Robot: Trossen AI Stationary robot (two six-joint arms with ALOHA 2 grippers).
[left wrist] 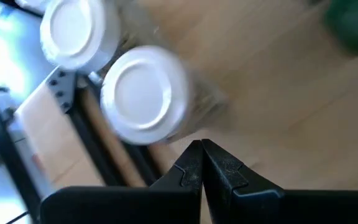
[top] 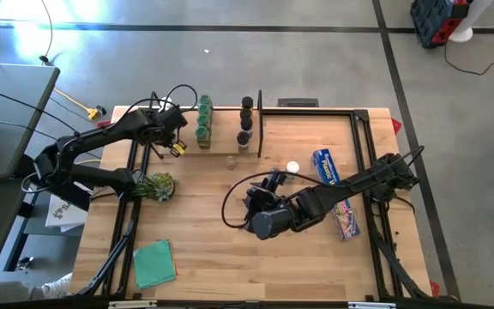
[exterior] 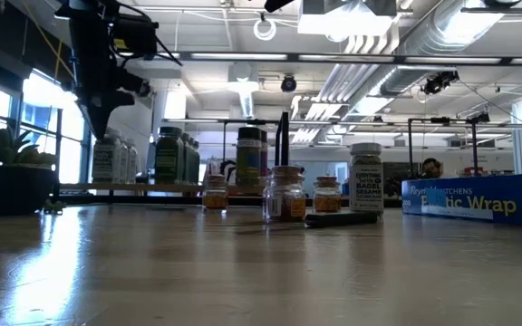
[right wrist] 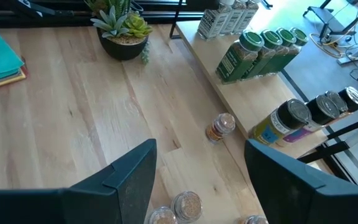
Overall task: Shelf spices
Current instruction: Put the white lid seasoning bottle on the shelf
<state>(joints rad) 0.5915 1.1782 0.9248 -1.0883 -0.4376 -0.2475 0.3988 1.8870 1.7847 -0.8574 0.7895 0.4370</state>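
Observation:
The shelf (top: 225, 129) stands at the table's far edge, a pale plank (right wrist: 244, 102) bearing rows of spice jars. White-capped jars (right wrist: 225, 17) stand at its left end, then green-capped ones (right wrist: 263, 46) and black-capped ones (right wrist: 319, 109). My left gripper (exterior: 98, 122) is shut just above the white-capped jars (left wrist: 143, 93); its fingertips (left wrist: 191, 155) hold nothing. Small clear jars (exterior: 284, 193) and a taller white-capped jar (exterior: 366, 177) stand on the table in front of the shelf. My right gripper (right wrist: 201, 180) hangs open above them, holding nothing.
A long blue wrap box (top: 328, 167) lies right of the loose jars, with a dark knife (exterior: 343, 217) in front of them. A potted plant (top: 157, 184) sits at the left. A green notebook (top: 154, 262) lies near the front left. Black frame rods (top: 260, 124) border the shelf.

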